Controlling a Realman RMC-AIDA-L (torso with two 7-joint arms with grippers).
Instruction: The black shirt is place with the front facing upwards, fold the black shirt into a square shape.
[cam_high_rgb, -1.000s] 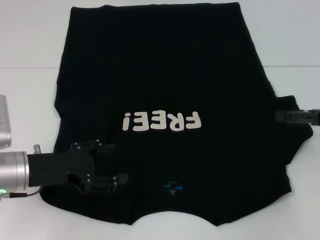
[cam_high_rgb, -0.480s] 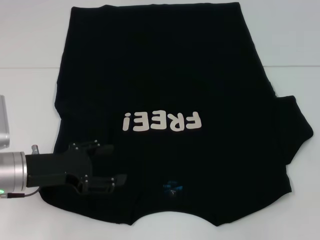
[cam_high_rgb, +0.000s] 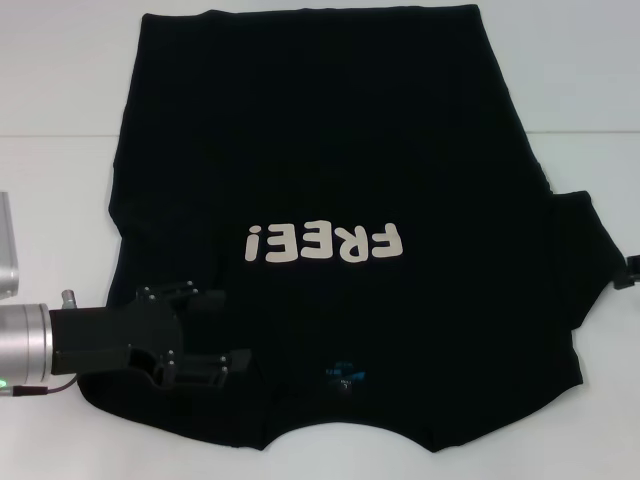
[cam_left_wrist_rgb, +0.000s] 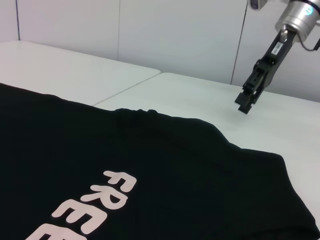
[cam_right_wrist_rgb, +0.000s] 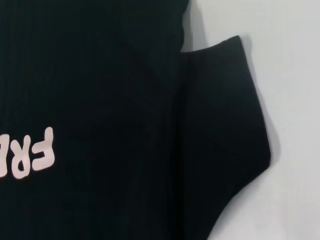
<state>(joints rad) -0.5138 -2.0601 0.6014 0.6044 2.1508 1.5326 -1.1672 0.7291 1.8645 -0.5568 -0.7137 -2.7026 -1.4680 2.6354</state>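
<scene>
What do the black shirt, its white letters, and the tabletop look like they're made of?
The black shirt looks like soft matte knit cloth, probably cotton: it lies limp with gentle ripples at the sleeve. The white FREE! lettering seems a flat printed layer, smooth-edged and opaque. The table looks like hard, smooth white laminate or painted board, with a seam between panels. The left hand appears to be black metal or plastic.

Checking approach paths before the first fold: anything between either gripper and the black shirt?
Nothing visible. The left gripper is open, over the black shirt at its left shoulder. The right gripper hangs above bare table just off the right sleeve, with no object between them.
</scene>
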